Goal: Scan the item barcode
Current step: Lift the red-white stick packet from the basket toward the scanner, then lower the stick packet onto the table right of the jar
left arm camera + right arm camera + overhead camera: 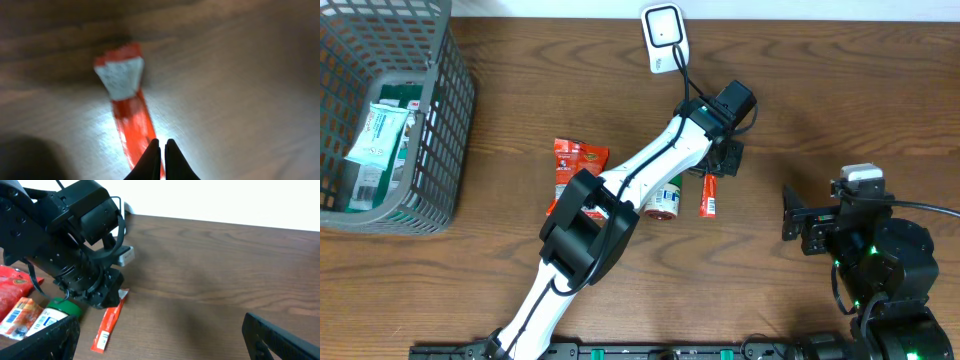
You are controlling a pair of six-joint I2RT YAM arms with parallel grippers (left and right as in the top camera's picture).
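The left gripper (161,152), its fingers closed together, sits over one end of the single red sachet (131,112), which lies flat mid-bench. Beside the sachet are one green-capped bottle (662,200) and one red snack packet (575,165). One scanner (664,36) lies at the far edge. The right gripper (792,213) stands wide open and empty.

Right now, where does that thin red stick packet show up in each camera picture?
Overhead: red stick packet just right of centre.
Left wrist: centre, running down to the left fingers.
Right wrist: lower left.
Shared landmark: left fingers at its end.
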